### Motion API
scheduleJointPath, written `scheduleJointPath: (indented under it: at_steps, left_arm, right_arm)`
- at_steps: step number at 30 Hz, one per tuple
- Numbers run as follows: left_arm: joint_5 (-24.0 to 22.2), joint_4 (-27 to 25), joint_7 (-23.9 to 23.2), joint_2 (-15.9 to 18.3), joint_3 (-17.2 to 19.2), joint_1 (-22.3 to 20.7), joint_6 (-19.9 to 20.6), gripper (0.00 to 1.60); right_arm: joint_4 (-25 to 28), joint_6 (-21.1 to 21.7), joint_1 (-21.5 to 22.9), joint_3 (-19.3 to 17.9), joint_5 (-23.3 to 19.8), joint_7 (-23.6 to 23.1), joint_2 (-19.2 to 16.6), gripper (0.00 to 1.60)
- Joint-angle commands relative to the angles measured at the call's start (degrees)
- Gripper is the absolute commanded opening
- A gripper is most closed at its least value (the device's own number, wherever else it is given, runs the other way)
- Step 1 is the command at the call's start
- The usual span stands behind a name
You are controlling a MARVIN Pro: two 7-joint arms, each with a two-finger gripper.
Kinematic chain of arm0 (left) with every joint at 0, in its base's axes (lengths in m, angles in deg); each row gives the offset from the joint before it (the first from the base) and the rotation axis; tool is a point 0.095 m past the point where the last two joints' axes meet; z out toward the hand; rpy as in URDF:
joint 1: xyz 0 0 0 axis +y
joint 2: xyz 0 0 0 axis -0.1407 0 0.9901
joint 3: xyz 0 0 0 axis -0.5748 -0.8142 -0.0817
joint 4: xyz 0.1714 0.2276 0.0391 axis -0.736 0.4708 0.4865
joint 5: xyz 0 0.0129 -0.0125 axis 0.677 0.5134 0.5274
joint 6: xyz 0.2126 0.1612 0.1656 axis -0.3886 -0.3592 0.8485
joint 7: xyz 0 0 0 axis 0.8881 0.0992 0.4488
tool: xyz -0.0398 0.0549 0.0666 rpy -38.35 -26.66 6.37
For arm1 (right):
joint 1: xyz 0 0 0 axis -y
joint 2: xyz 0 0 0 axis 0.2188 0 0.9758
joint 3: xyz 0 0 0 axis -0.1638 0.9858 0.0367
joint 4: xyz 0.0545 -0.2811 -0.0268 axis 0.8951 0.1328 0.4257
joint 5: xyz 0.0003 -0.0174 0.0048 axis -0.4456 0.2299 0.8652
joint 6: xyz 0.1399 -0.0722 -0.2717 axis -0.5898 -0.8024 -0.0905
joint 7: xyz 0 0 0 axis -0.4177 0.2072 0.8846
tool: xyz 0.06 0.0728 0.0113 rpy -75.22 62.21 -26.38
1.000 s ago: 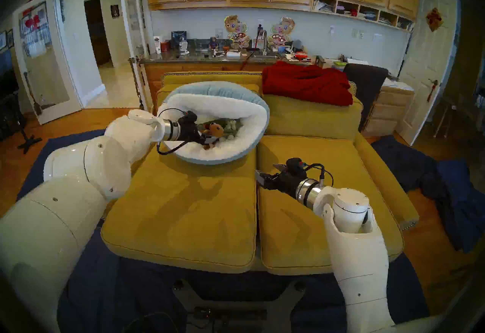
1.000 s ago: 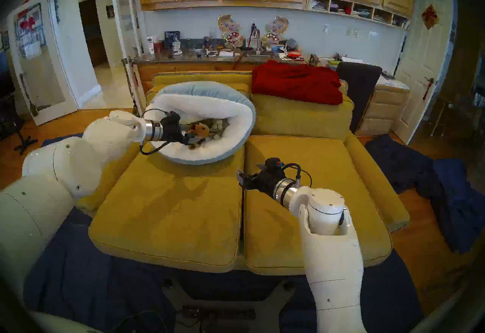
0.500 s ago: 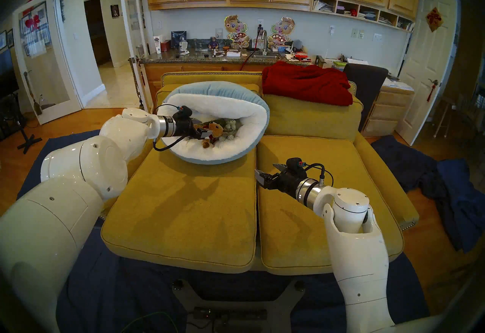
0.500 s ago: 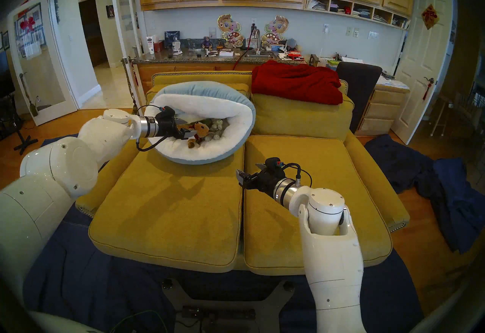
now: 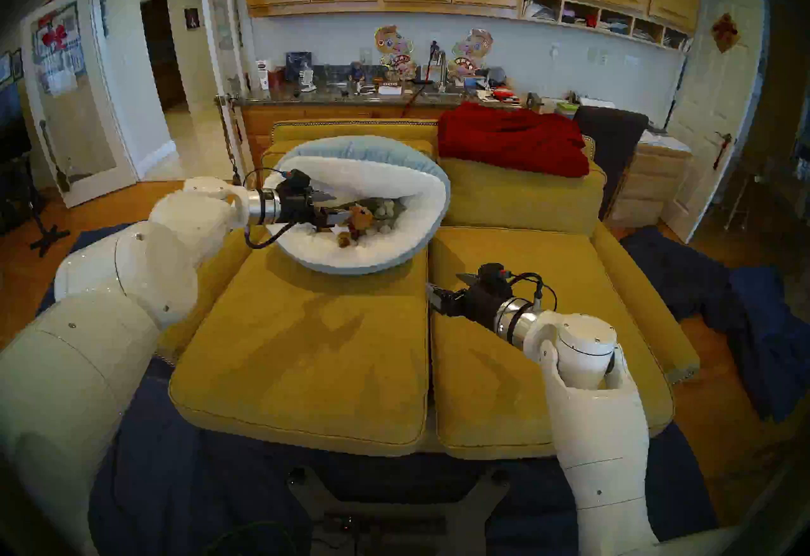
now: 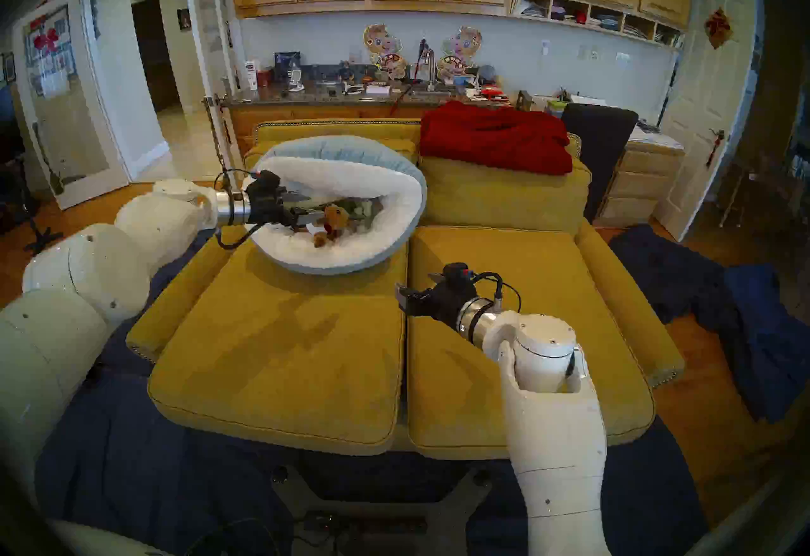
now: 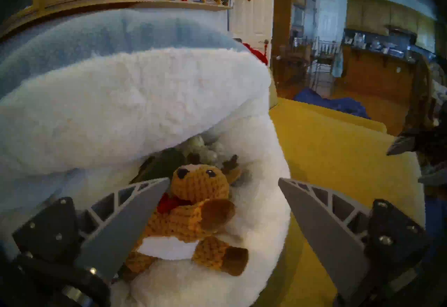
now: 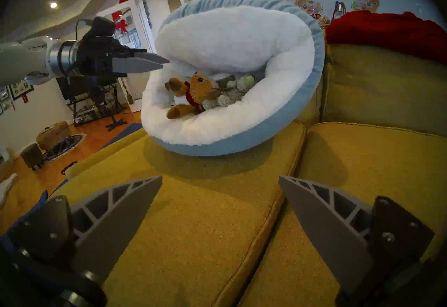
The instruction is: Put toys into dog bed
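- Since the earlier frame, the left gripper [image 5: 329, 209] has been drawn back and up, jaws apart, nothing held.
- Just beyond its tips, the reindeer [image 7: 200, 212] is left lying in the dog bed [image 8: 217, 134], apparently released.
- Behind it, other toys [image 8: 232, 92] are seen.

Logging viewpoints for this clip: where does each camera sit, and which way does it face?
Head pair: high, looking down over the sofa; both arms show.
Left wrist: looks into the dog bed at the reindeer between its open fingers.
Right wrist: low over the cushions, facing the bed; own fingers and left gripper show.
All share bed and reindeer.
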Motion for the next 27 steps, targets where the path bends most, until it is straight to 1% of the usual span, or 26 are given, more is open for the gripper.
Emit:
scheduleJointPath:
  at_steps: [1, 7, 12, 20, 24, 27]
  left_arm:
    - [-2.0, -0.3, -6.8, 4.1, 1.9, -2.0, -1.0, 1.60]
    - [-2.1, 1.1, -11.3, 6.8, 2.7, 0.3, -0.8, 1.60]
    - [-2.0, 1.5, -14.2, 8.8, 3.0, 2.0, -1.4, 1.60]
    - [-2.1, 1.5, -14.2, 9.9, 3.7, 6.6, -2.2, 1.60]
    - [-2.4, 1.5, -14.2, 9.7, 4.3, 8.7, -3.1, 1.60]
    - [-2.8, 1.5, -14.2, 9.0, 4.9, 9.5, -4.1, 1.60]
  right_arm:
    - [1.8, -0.3, 1.4, 0.1, -0.1, -0.1, 0.1, 1.60]
    - [1.6, -0.3, 1.4, 0.0, -0.1, -0.2, 0.2, 1.60]
    - [1.4, -0.4, 1.4, 0.0, 0.0, -0.2, 0.3, 1.60]
    - [1.2, -0.4, 1.4, -0.1, 0.1, -0.3, 0.4, 1.60]
    - [1.2, -0.4, 1.4, -0.2, 0.1, -0.4, 0.4, 1.60]
    - [1.2, -0.4, 1.4, -0.2, 0.1, -0.5, 0.4, 1.60]
